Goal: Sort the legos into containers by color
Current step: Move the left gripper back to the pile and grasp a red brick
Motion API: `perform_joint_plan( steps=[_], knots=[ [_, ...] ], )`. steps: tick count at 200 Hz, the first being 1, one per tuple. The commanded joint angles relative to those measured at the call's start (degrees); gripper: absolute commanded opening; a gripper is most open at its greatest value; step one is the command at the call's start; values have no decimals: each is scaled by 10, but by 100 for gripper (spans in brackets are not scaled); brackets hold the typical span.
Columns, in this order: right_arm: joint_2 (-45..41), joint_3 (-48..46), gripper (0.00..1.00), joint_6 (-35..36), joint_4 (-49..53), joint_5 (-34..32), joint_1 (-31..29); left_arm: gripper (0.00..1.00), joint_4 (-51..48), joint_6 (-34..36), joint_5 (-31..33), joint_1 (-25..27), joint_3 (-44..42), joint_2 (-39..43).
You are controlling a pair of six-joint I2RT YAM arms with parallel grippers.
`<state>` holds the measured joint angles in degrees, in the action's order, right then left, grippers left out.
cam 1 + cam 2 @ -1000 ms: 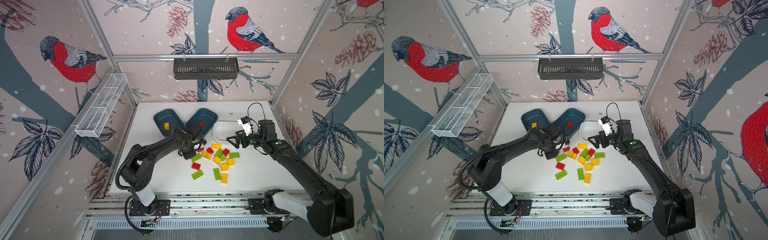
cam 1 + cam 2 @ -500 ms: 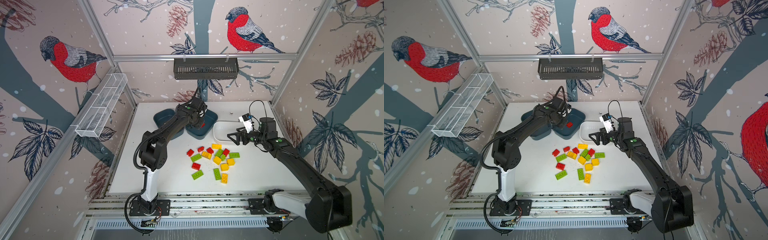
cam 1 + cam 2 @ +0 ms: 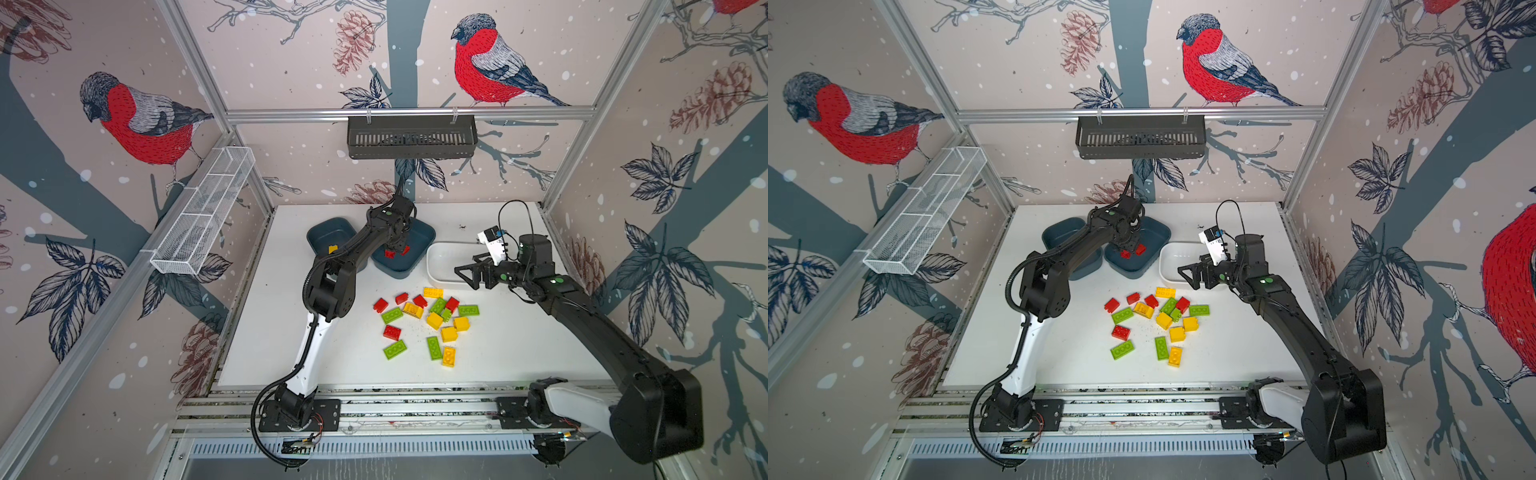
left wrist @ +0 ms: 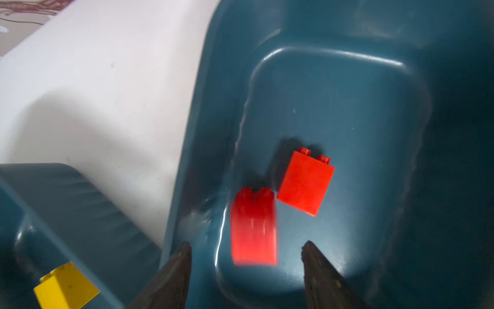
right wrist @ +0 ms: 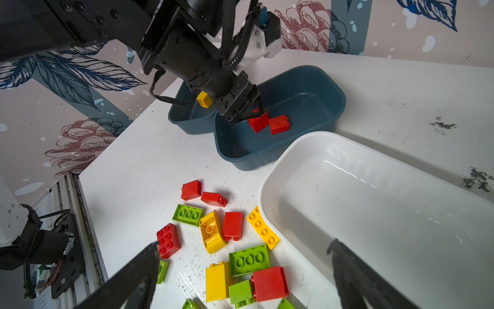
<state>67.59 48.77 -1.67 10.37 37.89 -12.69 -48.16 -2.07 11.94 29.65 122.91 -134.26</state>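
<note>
Left gripper (image 4: 247, 243) hangs unclenched over the dark teal plastic tub (image 4: 347, 93). Small red studded brick (image 4: 254, 227) is loose, studs and long axis aimed away.

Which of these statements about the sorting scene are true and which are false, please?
1. The white tub holds no bricks. True.
2. Two red bricks are inside the teal tub below the left gripper. True.
3. The right gripper grips a green brick. False: its jaws stand open, holding nothing.
4. The other teal tub contains a green brick. False: it contains a yellow brick.
</note>
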Motion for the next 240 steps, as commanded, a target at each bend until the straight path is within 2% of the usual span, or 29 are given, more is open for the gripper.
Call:
perform_joint_plan(
  steps=[1,24,67,102,135,184,240],
  knots=[
    [-5,-4,100,6,-7,-2,0,68,-18,-26,-27,-1,-28,44],
    [-8,-9,100,6,-6,-2,0,72,-41,-49,-55,6,-89,105],
    [-9,-13,99,6,-1,1,1,70,-55,-75,-87,41,-264,239],
    [-11,-17,100,4,2,5,1,67,-13,-99,-118,48,-405,305],
    [-12,-24,99,4,0,6,-1,63,63,-81,-131,59,-502,333],
    [-19,-28,99,2,4,3,-2,59,109,-63,-118,59,-535,300],
    [-29,-38,99,4,12,-6,-2,48,130,-55,-88,56,-547,281]
  ],
)
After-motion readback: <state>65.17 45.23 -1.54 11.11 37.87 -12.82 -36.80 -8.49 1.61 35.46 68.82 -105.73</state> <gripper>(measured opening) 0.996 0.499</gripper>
